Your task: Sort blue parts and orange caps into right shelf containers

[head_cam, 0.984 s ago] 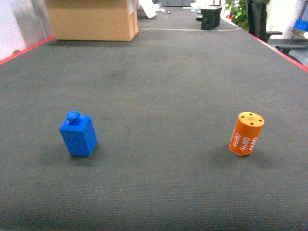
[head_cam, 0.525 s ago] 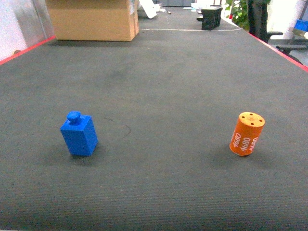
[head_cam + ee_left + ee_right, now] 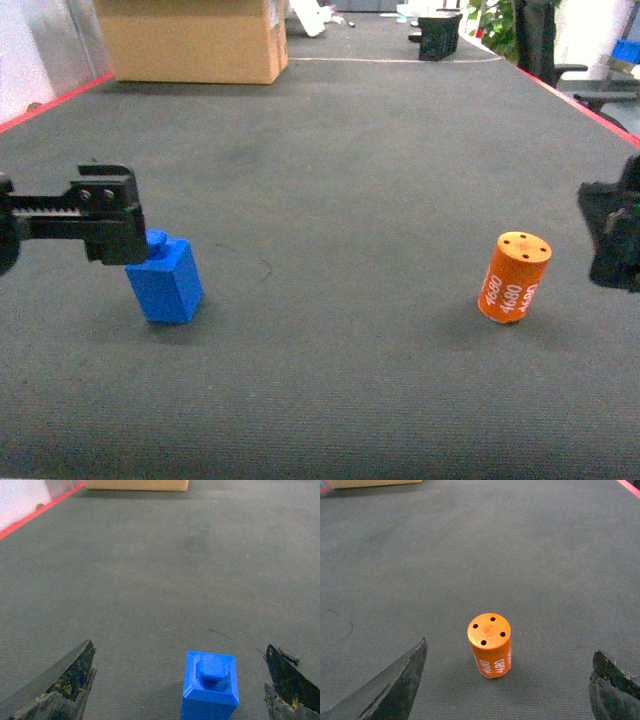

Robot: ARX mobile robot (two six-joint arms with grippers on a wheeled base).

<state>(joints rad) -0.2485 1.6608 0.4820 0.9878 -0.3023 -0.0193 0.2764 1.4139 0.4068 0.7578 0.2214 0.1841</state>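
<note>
A blue part point(image 3: 165, 285) stands upright on the dark grey mat, left of centre. My left gripper point(image 3: 118, 222) hangs open just above and left of it. In the left wrist view the blue part point(image 3: 210, 690) sits between the wide-apart fingers, nearer the right one, with the left gripper point(image 3: 179, 649) touching nothing. An orange cap point(image 3: 513, 278) printed 4680 stands upright on the right. My right gripper point(image 3: 612, 238) is at the right edge, open. From the right wrist, the orange cap point(image 3: 490, 645) lies just ahead between the spread fingers of the right gripper point(image 3: 510, 647). The right shelf containers are not in view.
A cardboard box point(image 3: 190, 40) sits at the far left of the mat and a black box point(image 3: 440, 38) at the far end. Red tape point(image 3: 50, 105) marks the mat's left edge, with a matching red tape line point(image 3: 585, 103) along the right. An office chair point(image 3: 585, 80) stands beyond it.
Both grippers have come into the head view: the left one over the blue part, the right one at the right edge near the orange cap. Neither object has moved.
</note>
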